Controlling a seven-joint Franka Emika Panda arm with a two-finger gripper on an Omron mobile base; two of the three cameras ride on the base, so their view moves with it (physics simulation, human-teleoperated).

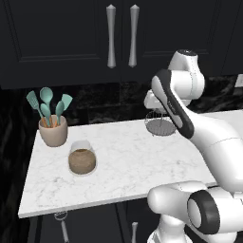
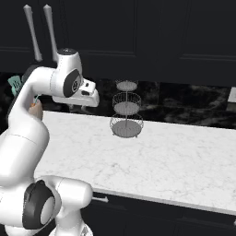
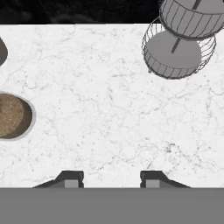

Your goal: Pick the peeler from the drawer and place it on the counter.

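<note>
The gripper [image 3: 111, 178] hangs above the counter [image 3: 105, 100], fingers wide apart and holding nothing, between the jar [image 3: 13, 116] and the wire stand [image 3: 179, 48].

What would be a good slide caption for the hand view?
Open gripper hovering over the white marble counter, between a brown-filled jar and a tiered wire basket stand.
</note>
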